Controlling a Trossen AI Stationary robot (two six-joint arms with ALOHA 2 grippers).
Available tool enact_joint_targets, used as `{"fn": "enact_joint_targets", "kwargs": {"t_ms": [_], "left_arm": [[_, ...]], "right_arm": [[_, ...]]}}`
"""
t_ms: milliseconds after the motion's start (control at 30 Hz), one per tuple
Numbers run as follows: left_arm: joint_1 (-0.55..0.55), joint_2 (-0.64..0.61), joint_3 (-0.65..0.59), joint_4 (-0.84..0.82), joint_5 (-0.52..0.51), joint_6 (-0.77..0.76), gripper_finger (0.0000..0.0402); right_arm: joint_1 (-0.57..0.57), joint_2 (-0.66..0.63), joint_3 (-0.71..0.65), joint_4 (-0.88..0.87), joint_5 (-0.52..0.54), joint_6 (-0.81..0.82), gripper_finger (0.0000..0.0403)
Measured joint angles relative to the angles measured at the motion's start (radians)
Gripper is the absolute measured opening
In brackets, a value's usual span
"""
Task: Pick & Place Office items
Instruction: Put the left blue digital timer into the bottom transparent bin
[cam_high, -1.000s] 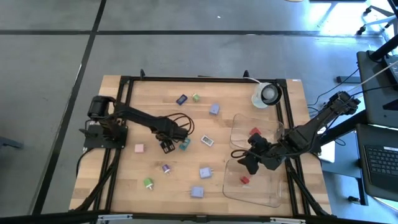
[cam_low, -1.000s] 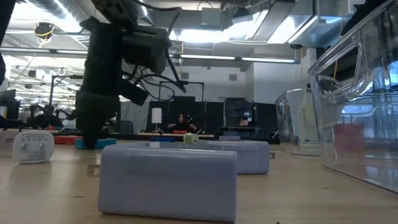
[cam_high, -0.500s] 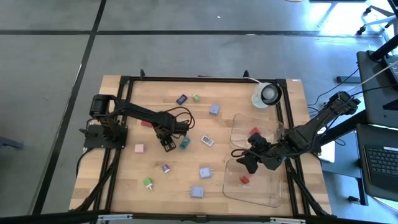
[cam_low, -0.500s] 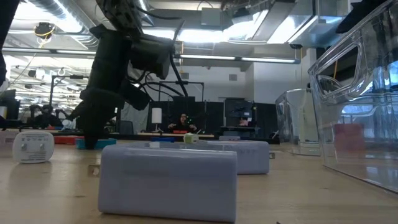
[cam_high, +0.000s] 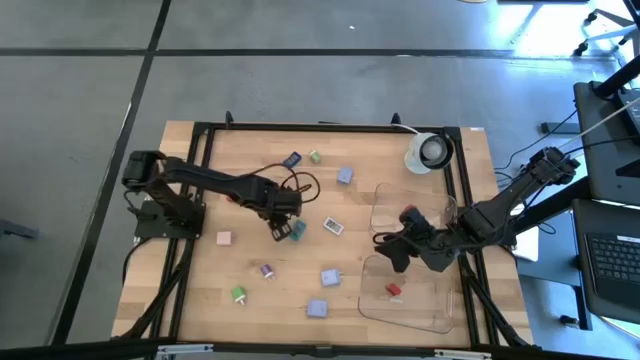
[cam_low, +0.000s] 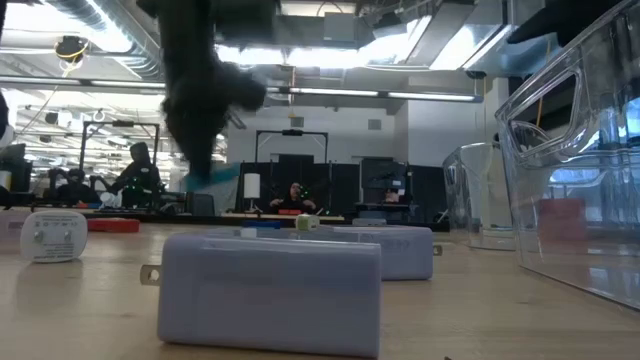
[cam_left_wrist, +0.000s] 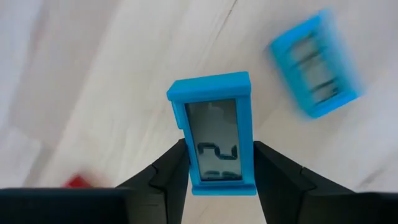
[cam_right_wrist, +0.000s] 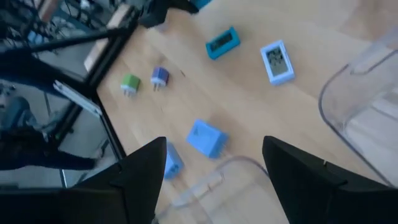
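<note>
wooden table (cam_high: 250, 300) | left hand (cam_left_wrist: 219, 163) clamps blue clock piece (cam_left_wrist: 214, 138) | right hand (cam_right_wrist: 211, 165) spread above clear tray (cam_high: 420, 300)

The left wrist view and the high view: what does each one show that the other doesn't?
Only the left wrist view shows the detail: the left end effector pinches a small blue clock with a grey display, lifted above the wood, and a second blue piece lies beyond it.

Only the high view shows the whole table: scattered small pieces, the clear trays, a white tape roll, and the right end effector open over the trays.

Both show the left end effector.
</note>
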Motion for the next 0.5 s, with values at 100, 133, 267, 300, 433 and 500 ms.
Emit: {"fn": "enact_joint_targets", "kwargs": {"t_ms": [100,133,267,300,433,500], "left_arm": [[-0.021,-0.09,0.01,0.151,-0.03,0.0,0.0147],[-0.028,-0.113,0.01,0.192,-0.037,0.005,0.0148],[-0.051,-0.193,0.009,0.384,-0.062,0.075,0.015],[-0.058,-0.209,0.009,0.422,-0.069,0.094,0.015],[-0.079,-0.243,0.009,0.594,-0.092,0.161,0.0148],[-0.091,-0.247,0.009,0.684,-0.093,0.185,0.0149]], "right_arm": [[-0.011,0.0,0.0,0.029,0.061,0.0,0.027],[-0.015,0.0,0.0,0.037,0.086,0.0,0.027],[-0.028,0.0,0.0,0.078,0.209,0.0,0.027],[-0.032,0.0,0.0,0.095,0.243,0.0,0.027],[-0.041,0.0,0.0,0.179,0.383,-0.021,0.027],[-0.043,0.0,0.0,0.23,0.432,-0.056,0.027]]}}
